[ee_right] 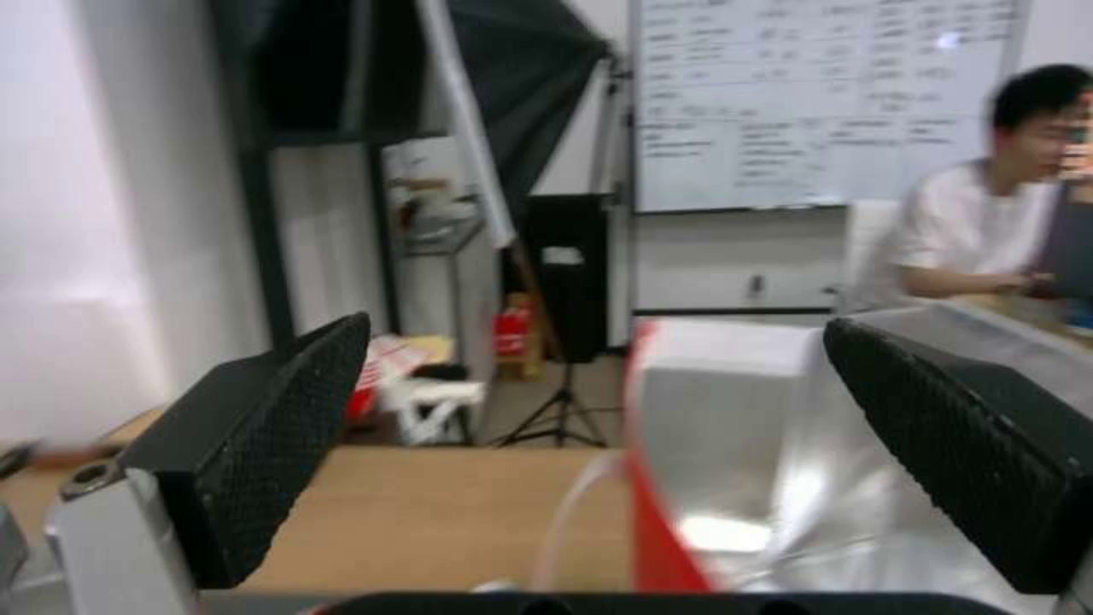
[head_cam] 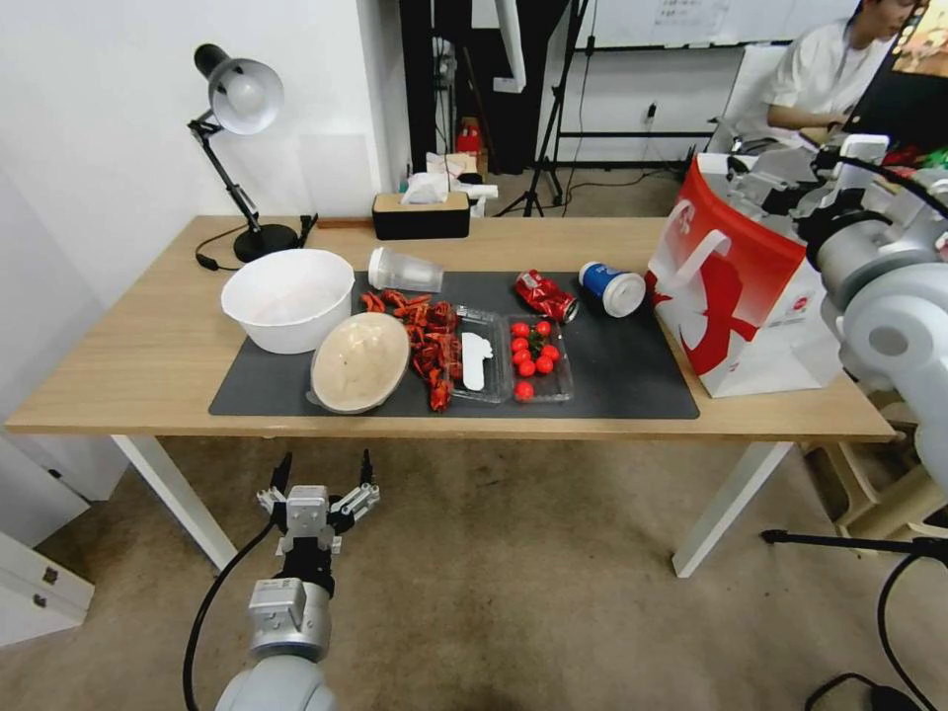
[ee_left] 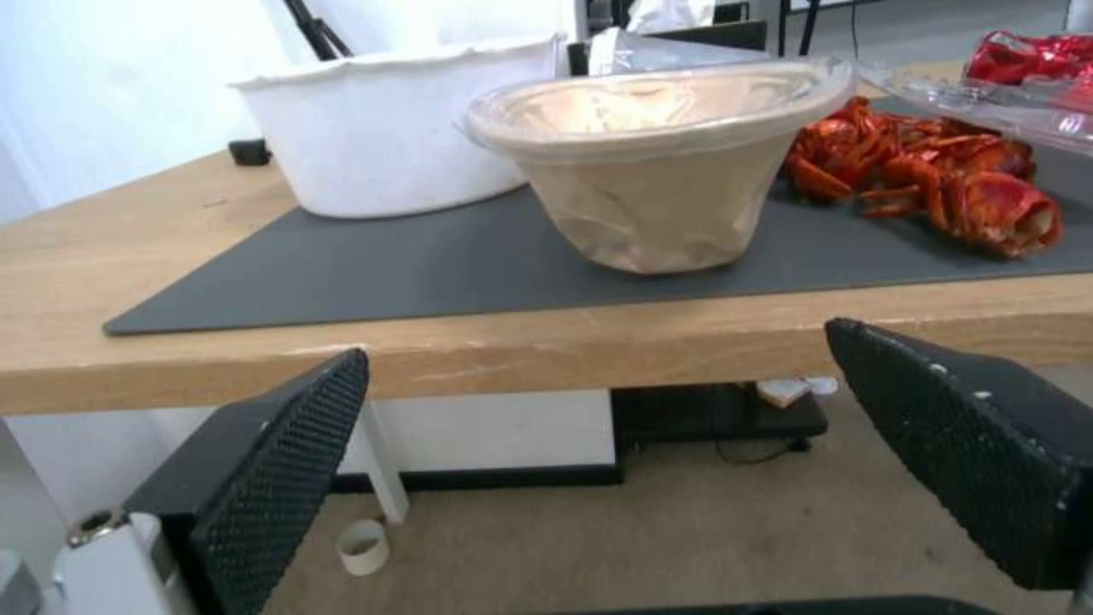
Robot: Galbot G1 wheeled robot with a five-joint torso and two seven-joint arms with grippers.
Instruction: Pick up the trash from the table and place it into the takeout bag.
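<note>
On the table (head_cam: 148, 365) a dark mat (head_cam: 612, 380) carries the trash: a tilted round beige dish (head_cam: 360, 361) (ee_left: 661, 179), red crayfish leftovers (head_cam: 430, 341) (ee_left: 934, 171), a clear plastic cup (head_cam: 405, 270) on its side, a crushed red can (head_cam: 544, 294) and a toppled blue-and-white cup (head_cam: 610, 287). The red-and-white takeout bag (head_cam: 736, 296) (ee_right: 729, 427) stands at the table's right end. My left gripper (head_cam: 326, 464) (ee_left: 598, 342) is open just in front of the front edge, facing the beige dish. My right gripper (head_cam: 748, 176) (ee_right: 594, 333) is open above the bag's mouth, holding nothing.
A white bowl (head_cam: 288, 298) (ee_left: 388, 128) sits left of the dish. Clear trays hold a white piece (head_cam: 476, 360) and cherry tomatoes (head_cam: 536, 355). A desk lamp (head_cam: 237, 99) and a black tissue box (head_cam: 420, 212) stand at the back edge. A person sits behind the bag.
</note>
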